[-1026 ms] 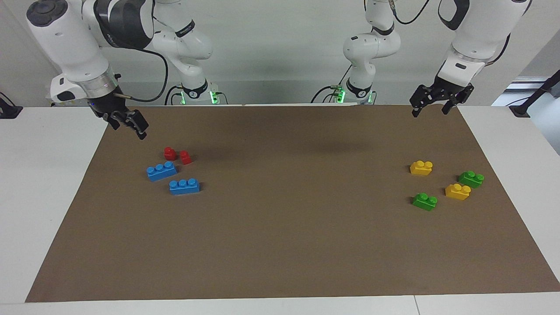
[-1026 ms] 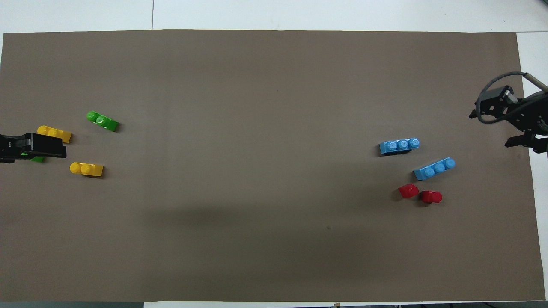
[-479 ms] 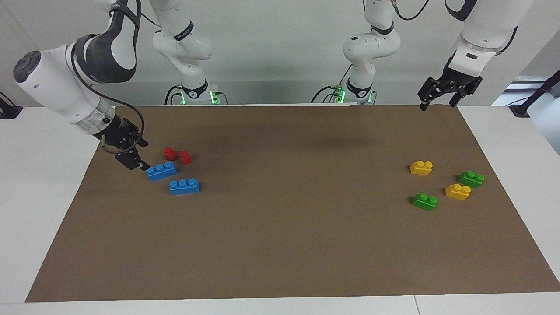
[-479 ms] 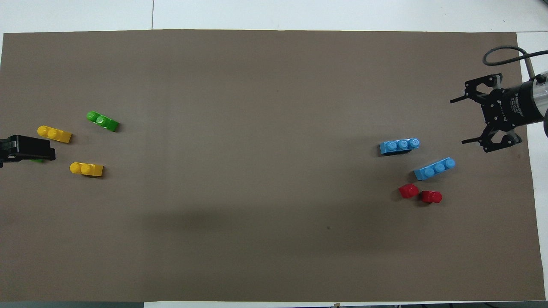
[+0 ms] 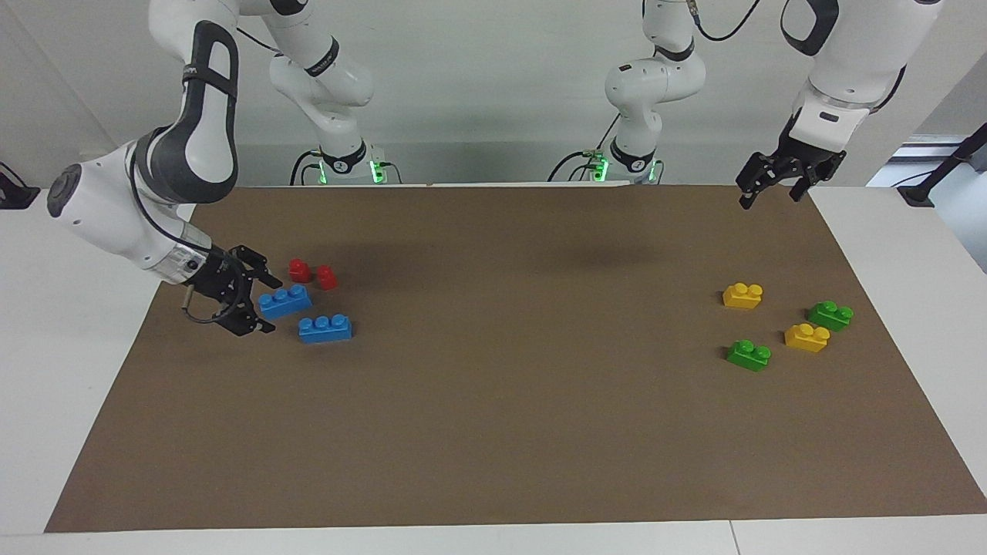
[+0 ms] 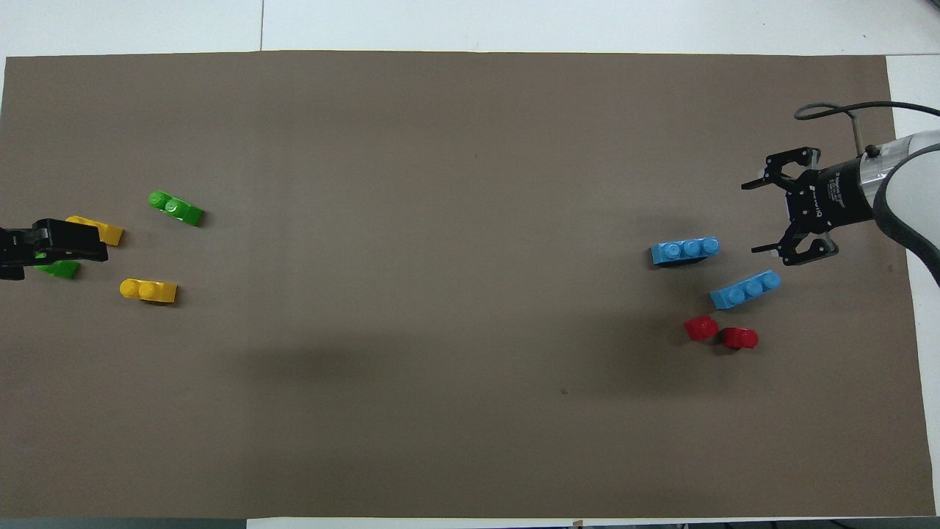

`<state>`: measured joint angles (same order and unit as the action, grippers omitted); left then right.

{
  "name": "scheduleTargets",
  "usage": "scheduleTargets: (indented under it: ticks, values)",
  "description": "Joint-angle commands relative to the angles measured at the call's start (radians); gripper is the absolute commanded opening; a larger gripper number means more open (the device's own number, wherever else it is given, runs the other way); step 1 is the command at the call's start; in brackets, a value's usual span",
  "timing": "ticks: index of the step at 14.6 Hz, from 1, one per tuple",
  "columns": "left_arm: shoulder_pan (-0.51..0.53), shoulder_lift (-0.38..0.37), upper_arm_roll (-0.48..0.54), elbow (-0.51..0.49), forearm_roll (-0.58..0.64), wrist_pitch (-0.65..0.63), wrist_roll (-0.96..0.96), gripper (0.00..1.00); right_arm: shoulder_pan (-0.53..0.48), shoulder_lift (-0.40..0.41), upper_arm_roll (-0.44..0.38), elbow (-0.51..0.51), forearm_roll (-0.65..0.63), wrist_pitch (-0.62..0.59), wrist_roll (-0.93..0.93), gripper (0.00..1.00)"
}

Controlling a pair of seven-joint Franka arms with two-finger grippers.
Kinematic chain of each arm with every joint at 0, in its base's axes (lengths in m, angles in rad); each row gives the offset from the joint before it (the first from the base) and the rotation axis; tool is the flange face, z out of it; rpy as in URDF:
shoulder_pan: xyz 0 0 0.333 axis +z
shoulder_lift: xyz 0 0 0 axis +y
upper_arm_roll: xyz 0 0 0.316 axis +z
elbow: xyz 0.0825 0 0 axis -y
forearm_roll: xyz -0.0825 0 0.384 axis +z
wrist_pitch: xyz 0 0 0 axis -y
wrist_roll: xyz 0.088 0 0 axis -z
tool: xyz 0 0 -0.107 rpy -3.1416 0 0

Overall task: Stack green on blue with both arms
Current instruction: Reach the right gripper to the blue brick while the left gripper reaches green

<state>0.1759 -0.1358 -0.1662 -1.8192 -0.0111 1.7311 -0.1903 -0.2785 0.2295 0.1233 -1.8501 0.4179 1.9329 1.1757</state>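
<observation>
My right gripper (image 5: 266,301) has come partway down, jaws wide, beside the nearer blue brick (image 5: 284,301). My left gripper (image 5: 767,193), open, still hangs high, well above the green bricks (image 5: 748,354).

Two bright blue three-stud plastic bricks (image 5: 284,301), two green two-stud bricks (image 5: 748,354), yellow bricks (image 5: 742,295), red pieces (image 5: 299,270) (all plain), brown mat (image 5: 493,432).

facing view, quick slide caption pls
Open right gripper hovering near a blue brick; open left gripper raised near the green bricks and yellow bricks.
</observation>
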Motion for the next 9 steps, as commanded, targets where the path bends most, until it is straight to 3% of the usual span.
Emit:
scheduleTargets:
  ticks: [1,9]
  values:
    - [0.008,0.053,-0.001,-0.008,-0.013,0.083,-0.127,1.00,-0.010,-0.009,0.006,-0.055,0.027,0.028,0.012,0.99]
    - [0.040,0.226,0.005,0.005,-0.012,0.260,-0.276,1.00,-0.001,0.027,0.007,-0.145,0.058,0.150,-0.021,0.99]
